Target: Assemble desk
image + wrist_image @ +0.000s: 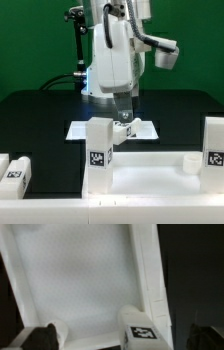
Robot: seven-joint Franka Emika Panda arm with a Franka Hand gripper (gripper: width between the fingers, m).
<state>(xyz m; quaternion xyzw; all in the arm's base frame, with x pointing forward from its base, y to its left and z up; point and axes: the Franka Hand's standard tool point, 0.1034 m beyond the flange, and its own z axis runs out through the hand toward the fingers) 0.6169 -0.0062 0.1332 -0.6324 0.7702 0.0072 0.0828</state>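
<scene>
Two legs stood upright at the tabletop's (150, 172) corners in the exterior view, left leg (97, 150) and right leg (213, 145). A couple of loose legs (15, 168) lay on the black surface (40, 110) off to that view's left. The tool (123, 117) hung just behind the left leg, near the tabletop's far edge. In the wrist view it was spread wide, fingers (42, 338) well apart and gripping nothing. A tagged leg (140, 331) sat between them, tucked against the rim (150, 274) and touching neither finger as far as I could see. Couldn't tell which leg from the other view that was. My read was that everything looked like hard white plastic, so light, stiff and kinda slick, not fragile. The legs seemed the easy grab: pinch a block across two flat sides, around the middle. The tabletop looked way too wide for the tool, so only the rim offered a bite, and being light I figured it would skate if nudged sideways. Room-wise, the rim crowded the tagged leg on one side, so a finger had little slack there, while the tabletop's bare middle was free. The surface looked open toward the exterior view's left and back, apart from the loose legs and the marker board (80, 130) lying flat under the arm (110, 60).
</scene>
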